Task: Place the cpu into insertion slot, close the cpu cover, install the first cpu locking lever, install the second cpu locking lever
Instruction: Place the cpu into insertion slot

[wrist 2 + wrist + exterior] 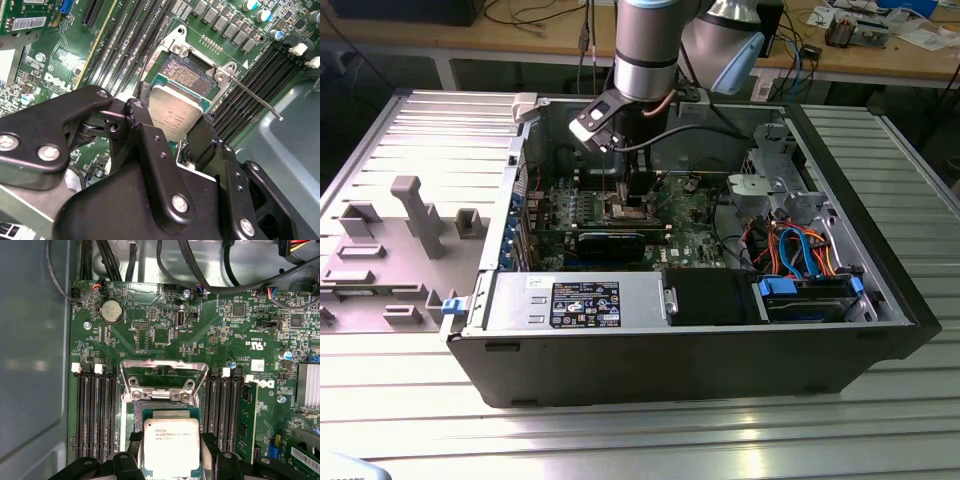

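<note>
In the exterior view, the gripper reaches down into an open computer case on a grey ribbed table. Desks stand behind. In the second wrist view, its black fingers squeeze the cpu, a flat shiny square, over the insertion slot. In the first wrist view, the cpu cover is flipped open.

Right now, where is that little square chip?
In both wrist views the cpu is held by the gripper partly over the insertion slot, with long memory slots on either side.
</note>
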`<state>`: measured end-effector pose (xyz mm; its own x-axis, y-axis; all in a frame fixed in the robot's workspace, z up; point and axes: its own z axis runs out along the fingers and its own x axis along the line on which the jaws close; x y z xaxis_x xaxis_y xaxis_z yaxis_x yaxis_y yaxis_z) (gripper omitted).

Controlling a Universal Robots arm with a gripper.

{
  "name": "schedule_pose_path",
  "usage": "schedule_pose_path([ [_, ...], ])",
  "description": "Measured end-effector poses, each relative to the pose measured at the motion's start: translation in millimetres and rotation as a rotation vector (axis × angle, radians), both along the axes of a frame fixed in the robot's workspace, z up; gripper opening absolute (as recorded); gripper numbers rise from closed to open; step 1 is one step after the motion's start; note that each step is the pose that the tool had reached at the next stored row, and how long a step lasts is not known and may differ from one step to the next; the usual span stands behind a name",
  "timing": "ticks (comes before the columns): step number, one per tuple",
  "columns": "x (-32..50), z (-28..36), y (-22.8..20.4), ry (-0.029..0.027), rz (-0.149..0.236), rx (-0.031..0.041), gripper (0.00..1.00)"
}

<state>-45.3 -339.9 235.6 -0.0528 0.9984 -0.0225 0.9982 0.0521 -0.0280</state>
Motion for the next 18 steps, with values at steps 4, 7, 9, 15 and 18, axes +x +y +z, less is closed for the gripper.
schedule_pose_path([
  [4,0.0,-2.9,0.1,-0.0001,0.000,0.0002,0.55],
  [7,0.0,-3.6,0.1,0.0000,0.000,0.0001,0.55],
  [9,0.0,-4.1,0.1,-0.0001,0.000,0.0002,0.55],
  [15,0.0,-6.0,0.1,-0.0001,0.000,0.0002,0.55],
  [18,0.0,-7.1,0.1,0.0000,0.000,0.0000,0.55],
])
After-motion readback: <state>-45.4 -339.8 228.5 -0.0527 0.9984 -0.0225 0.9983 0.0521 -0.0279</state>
